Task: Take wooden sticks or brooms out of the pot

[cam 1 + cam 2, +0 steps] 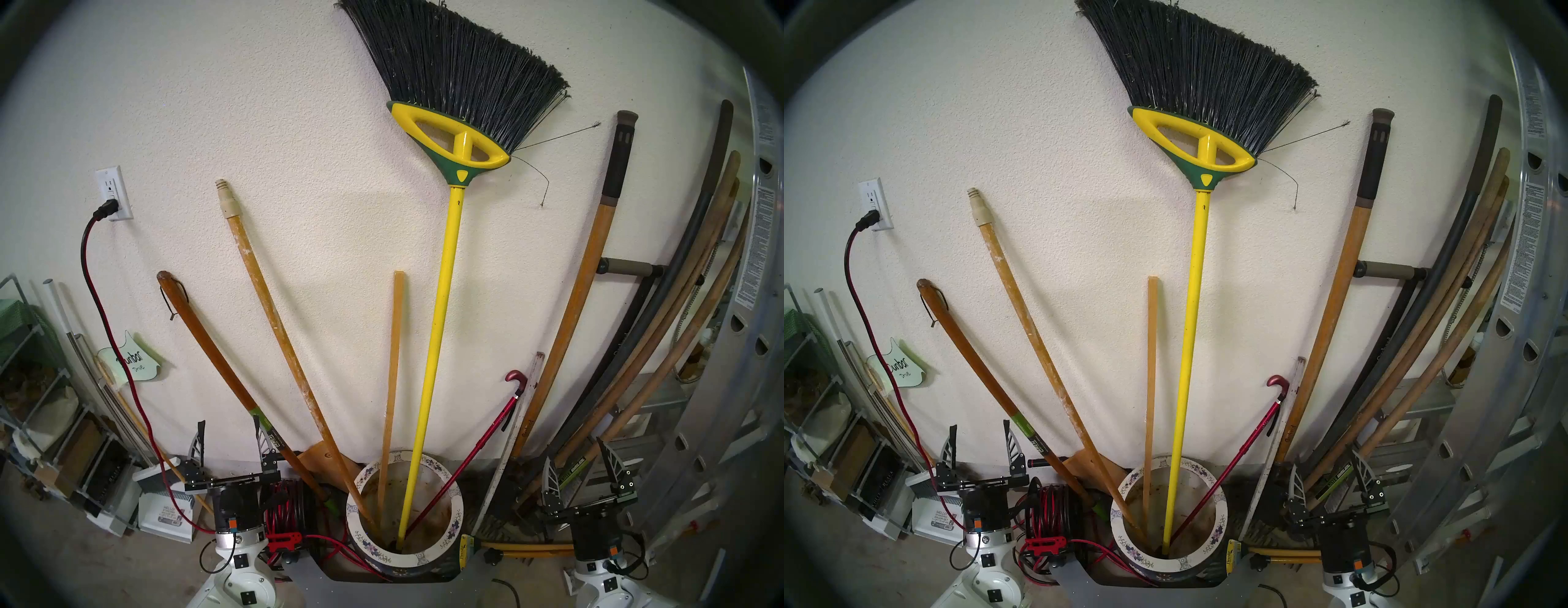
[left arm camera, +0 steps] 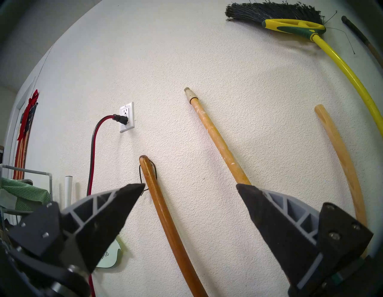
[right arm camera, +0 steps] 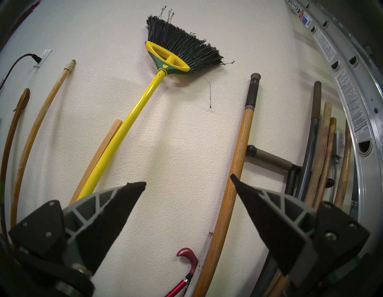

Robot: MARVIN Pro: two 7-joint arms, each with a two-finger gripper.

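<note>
Broom [image 1: 441, 271], round pole [image 1: 275, 314] and thin slat [image 1: 392, 382] all stand in the flowered pot [image 1: 456, 499], leaning on the wall beside a red cane [image 1: 475, 450]. Left tool [image 1: 229, 441] and right tool [image 1: 579, 469] hang either side of the pot, fingers spread wide, holding nothing.
</note>
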